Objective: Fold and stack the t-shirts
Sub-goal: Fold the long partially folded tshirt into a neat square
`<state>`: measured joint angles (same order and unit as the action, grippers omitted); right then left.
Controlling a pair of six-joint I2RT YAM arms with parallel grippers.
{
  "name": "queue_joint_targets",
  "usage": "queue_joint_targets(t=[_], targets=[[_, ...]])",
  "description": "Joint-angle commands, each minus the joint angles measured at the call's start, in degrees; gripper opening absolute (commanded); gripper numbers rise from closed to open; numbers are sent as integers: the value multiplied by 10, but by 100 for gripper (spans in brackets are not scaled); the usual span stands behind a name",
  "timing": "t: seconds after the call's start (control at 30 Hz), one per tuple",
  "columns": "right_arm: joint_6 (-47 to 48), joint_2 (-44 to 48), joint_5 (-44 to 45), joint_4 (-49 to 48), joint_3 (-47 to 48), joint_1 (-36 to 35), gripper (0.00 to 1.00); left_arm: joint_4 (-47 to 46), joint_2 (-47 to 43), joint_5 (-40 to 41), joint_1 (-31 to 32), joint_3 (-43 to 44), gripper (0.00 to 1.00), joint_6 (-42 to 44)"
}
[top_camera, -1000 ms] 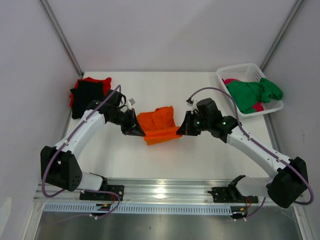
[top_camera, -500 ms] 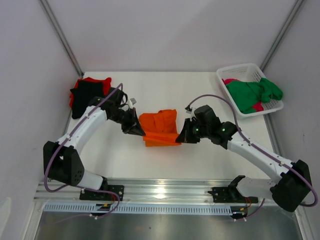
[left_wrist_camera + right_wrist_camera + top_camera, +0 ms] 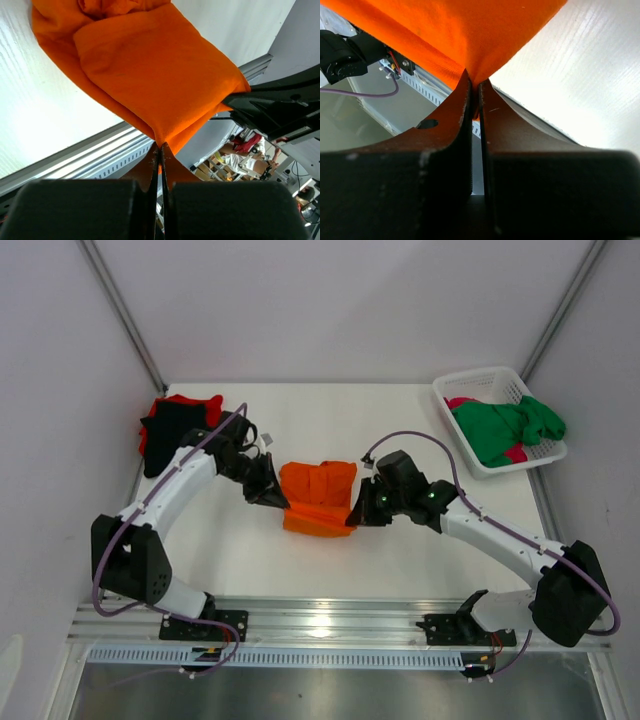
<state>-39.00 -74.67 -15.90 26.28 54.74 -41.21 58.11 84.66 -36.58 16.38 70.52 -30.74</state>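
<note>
The orange t-shirt (image 3: pixel 318 498) lies partly folded at the table's middle. My left gripper (image 3: pixel 279 502) is shut on its left corner; the cloth fills the left wrist view (image 3: pixel 150 75). My right gripper (image 3: pixel 356 514) is shut on its right corner, and the cloth shows in the right wrist view (image 3: pixel 465 30). A black t-shirt (image 3: pixel 172 430) lies on a red t-shirt (image 3: pixel 180 403) at the far left. A green t-shirt (image 3: pixel 505 427) and a magenta-pink t-shirt (image 3: pixel 461 403) lie in the basket.
The white lattice basket (image 3: pixel 471 383) stands at the back right corner. A metal rail (image 3: pixel 320 618) runs along the near edge by the arm bases. White walls close in the table at the back and sides.
The right gripper has moved slightly toward the near edge and closer to the left one, drawing the orange t-shirt's held edge forward over itself. The fold now looks more compact.
</note>
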Motion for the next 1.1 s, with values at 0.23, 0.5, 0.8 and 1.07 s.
queue_joint_targets(t=[0.23, 0.5, 0.8, 1.07], targets=[[6, -1, 8, -15, 9, -11, 0, 0, 18, 16, -5, 35, 1, 16], [38, -50, 11, -14, 49, -1, 0, 6, 57, 9, -6, 62, 1, 21], [78, -100, 3, -12, 97, 32, 0, 9, 85, 9, -6, 83, 1, 24], [111, -140, -10, 0, 157, 82, 0, 28, 117, 5, -11, 126, 1, 31]])
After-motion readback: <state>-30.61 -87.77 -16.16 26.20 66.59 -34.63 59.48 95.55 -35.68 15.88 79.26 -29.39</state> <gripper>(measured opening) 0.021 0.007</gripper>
